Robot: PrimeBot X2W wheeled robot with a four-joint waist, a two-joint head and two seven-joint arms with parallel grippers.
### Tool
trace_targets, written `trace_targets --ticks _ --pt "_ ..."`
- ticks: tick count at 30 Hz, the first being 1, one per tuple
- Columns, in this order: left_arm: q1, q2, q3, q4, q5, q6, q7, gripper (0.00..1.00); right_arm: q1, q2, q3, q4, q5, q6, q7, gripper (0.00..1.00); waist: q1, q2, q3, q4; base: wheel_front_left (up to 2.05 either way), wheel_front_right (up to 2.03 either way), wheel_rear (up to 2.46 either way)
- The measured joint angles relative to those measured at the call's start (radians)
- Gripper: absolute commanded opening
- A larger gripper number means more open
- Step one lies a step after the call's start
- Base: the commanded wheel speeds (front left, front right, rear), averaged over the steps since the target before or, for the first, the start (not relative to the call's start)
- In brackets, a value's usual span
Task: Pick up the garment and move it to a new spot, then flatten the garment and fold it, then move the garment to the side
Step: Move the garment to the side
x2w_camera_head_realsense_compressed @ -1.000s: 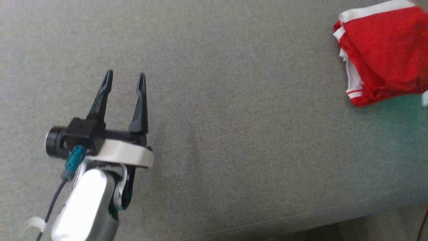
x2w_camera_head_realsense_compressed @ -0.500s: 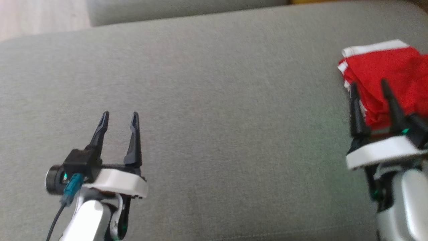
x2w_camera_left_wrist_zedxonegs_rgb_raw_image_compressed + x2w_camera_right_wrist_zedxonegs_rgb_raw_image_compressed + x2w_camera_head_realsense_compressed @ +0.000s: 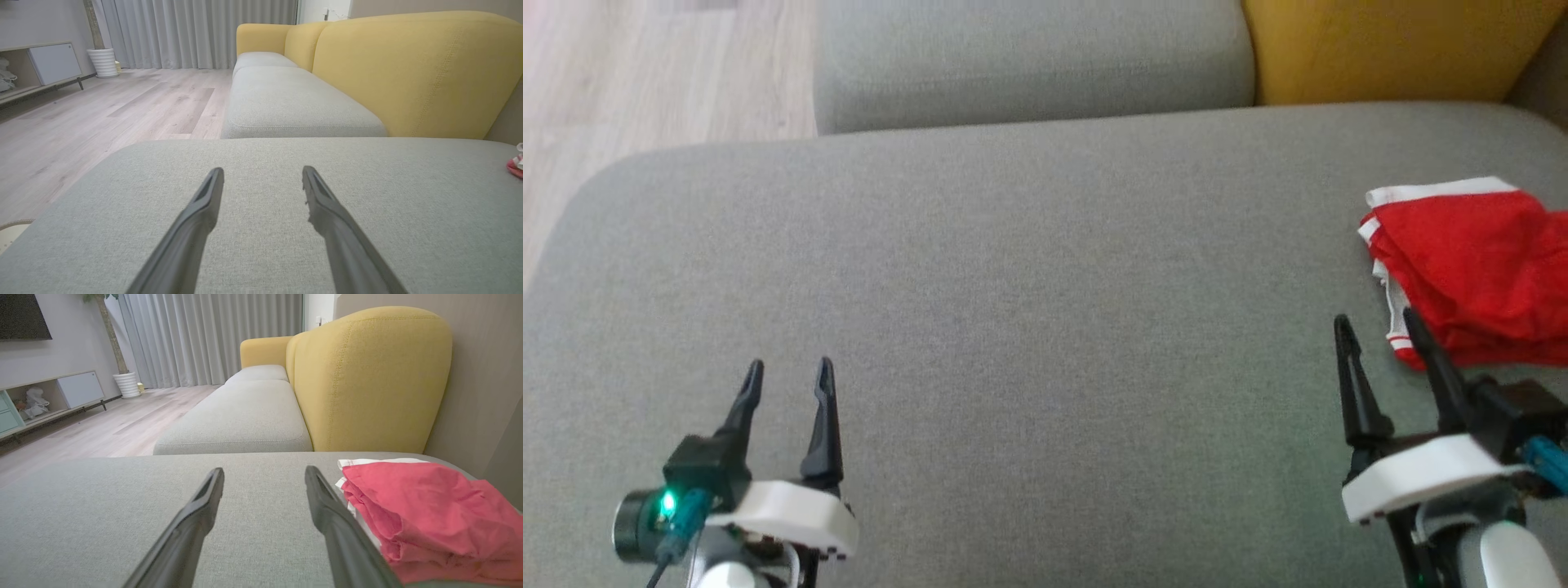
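You are holding both grippers low over the near edge of the cushion, fingers pointing toward its far edge, and that is leaving the middle bare as working space. The left gripper is standing wide with nothing between its fingers, toward the near left corner. The right gripper is also standing wide and empty, just beside the garment and apparently not touching it. The garment is lying in a loose, layered heap at the right edge, toward the far right corner. So the right arm is the one placed to reach it. Whether the heap is awaiting pickup or is already folded and set aside, I cannot tell.
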Motion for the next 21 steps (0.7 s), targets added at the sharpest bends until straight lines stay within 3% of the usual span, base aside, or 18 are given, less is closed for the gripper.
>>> trace_targets --ticks 21 --pt "0.054 0.017 -0.014 0.007 -0.024 -0.004 0.033 1.0 0.069 0.012 -0.003 -0.047 -0.003 0.0 0.026 1.0 0.0 0.0 -0.044 -0.008 0.0 0.0 0.0"
